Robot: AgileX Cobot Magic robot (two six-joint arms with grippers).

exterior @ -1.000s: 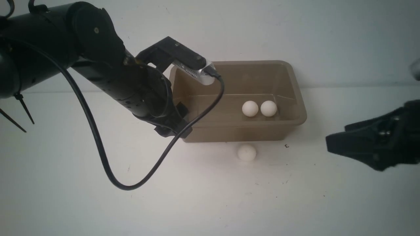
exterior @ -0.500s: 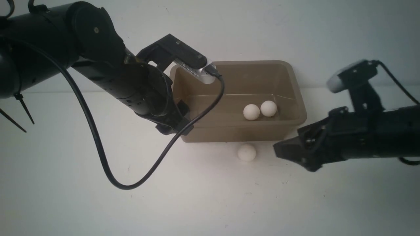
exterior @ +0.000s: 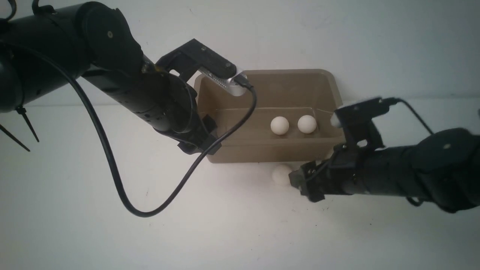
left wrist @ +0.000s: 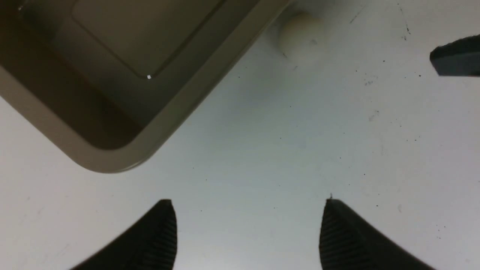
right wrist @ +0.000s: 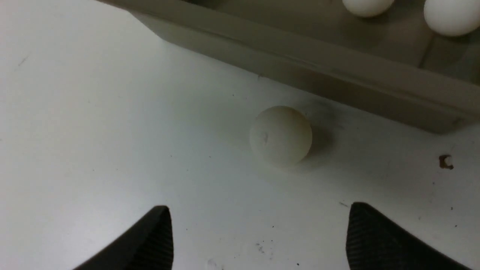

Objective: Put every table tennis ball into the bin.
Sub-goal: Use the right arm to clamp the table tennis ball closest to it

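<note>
The taupe bin (exterior: 262,153) stands at the middle back of the white table, with two white table tennis balls (exterior: 279,125) (exterior: 307,124) lying side by side inside. A third ball (exterior: 281,174) rests on the table just in front of the bin's near wall. My right gripper (exterior: 300,183) is low and open just right of that ball; in the right wrist view the ball (right wrist: 280,135) lies ahead of the gripper (right wrist: 258,210), apart from its fingers. My left gripper (left wrist: 249,204) is open and empty by the bin's left corner (left wrist: 112,165).
A black cable (exterior: 142,213) from the left wrist camera loops down over the table left of the bin. A small brown speck (right wrist: 445,161) lies on the table near the bin's front wall. A pale wall rises behind the bin.
My right arm swung in from the right edge to the ball in front of the bin, and its jaws opened. The left ball in the bin rolled slightly left. My left arm barely moved.
</note>
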